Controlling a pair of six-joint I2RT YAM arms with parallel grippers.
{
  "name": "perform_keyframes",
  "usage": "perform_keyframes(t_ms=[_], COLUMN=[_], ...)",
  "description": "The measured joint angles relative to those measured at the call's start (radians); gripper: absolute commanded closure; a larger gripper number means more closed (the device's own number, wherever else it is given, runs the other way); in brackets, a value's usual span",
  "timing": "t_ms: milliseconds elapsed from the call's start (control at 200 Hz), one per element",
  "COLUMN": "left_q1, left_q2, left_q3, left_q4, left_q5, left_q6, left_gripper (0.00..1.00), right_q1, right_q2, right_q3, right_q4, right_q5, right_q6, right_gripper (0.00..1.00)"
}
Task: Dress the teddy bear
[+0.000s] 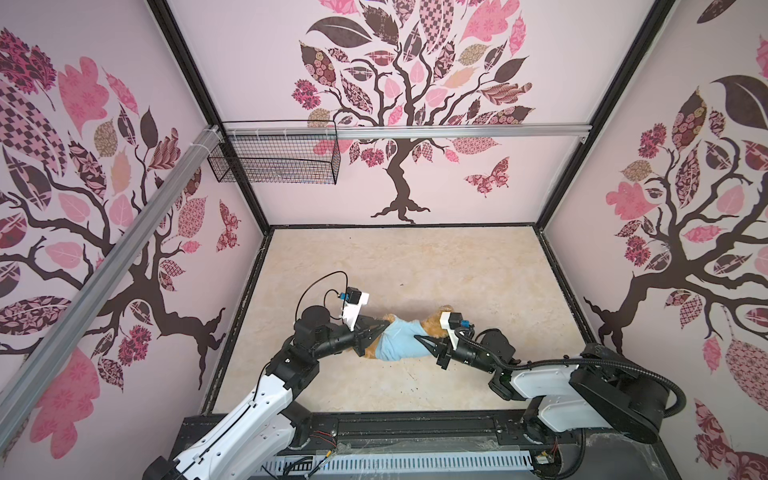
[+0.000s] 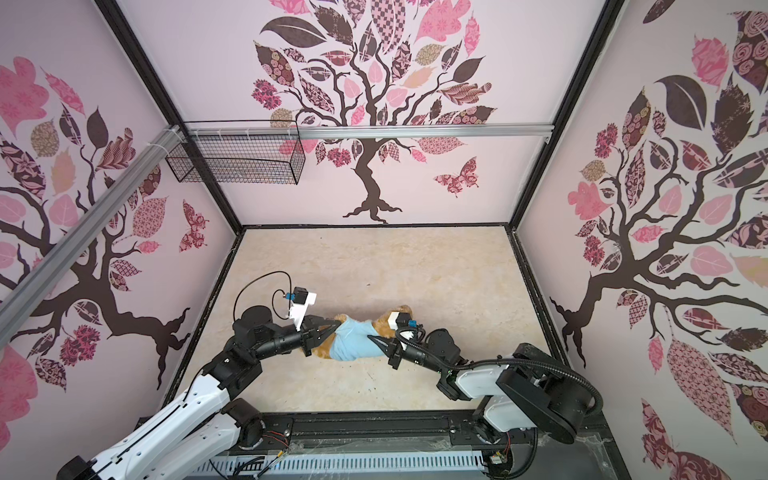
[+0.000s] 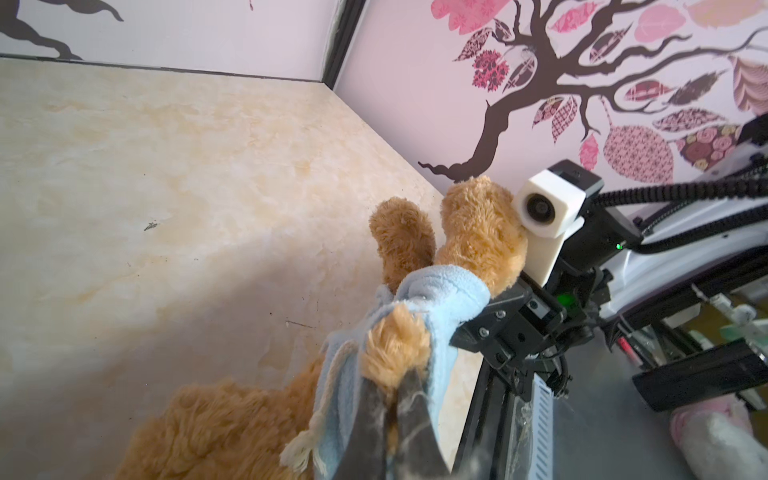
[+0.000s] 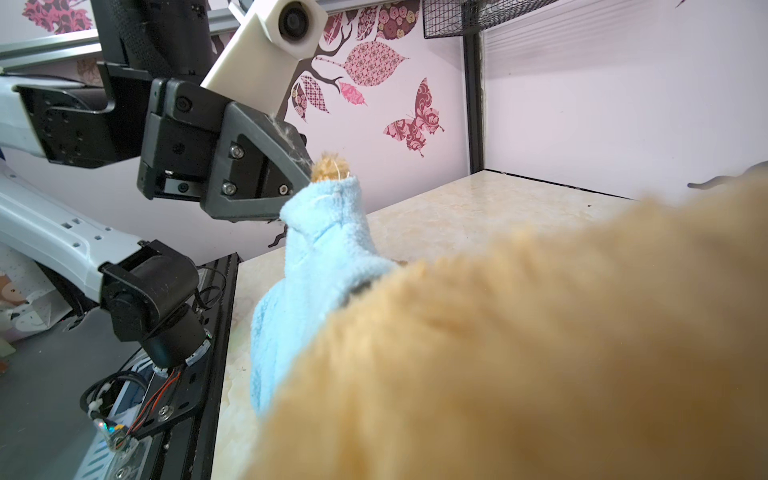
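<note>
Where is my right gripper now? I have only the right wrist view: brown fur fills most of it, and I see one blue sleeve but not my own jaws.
Observer: In both top views the right gripper has its tips at the hem of the blue shirt, just beside the legs of the teddy bear.
Operator: Are the jaws closed on the hem?
Observer: I cannot tell. In the left wrist view the hem lies over one jaw and hides the tips.
Operator: How far is the shirt on?
Observer: In a top view it covers the body from the left gripper to the right one; fur shows at both ends.
</note>
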Motion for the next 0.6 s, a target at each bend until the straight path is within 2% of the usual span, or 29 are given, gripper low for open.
perform_keyframes(t_ms=[135,260,420,600], left_q1=[0.011,0.016,-0.017,-0.078], left_q2=[-0.010,-0.009,0.027,0.154], left_q3=[0.036,0.096,0.183,0.303], left_q4=[-0.166,-0.273,-0.365,-0.441], left_q5=[0.008,0.007,-0.020,-0.060], left_q6=[0.153,0.266,0.365,0.435], left_gripper=[0.80,0.74,0.69,0.68], right_q1=[-0.008,-0.015,-0.015,-0.010], right_q2=[-0.010,-0.031,-0.042,-0.043], right_q3=[0.001,0.002,0.002,0.002], right_q4=[-0.100,-0.168,-0.193,-0.199], right_q5=[-0.028,-0.045,-0.062,-0.065], right_q6=[-0.045,-0.081,-0.108,-0.119], right_gripper=[1.00,1.00,1.00,1.00])
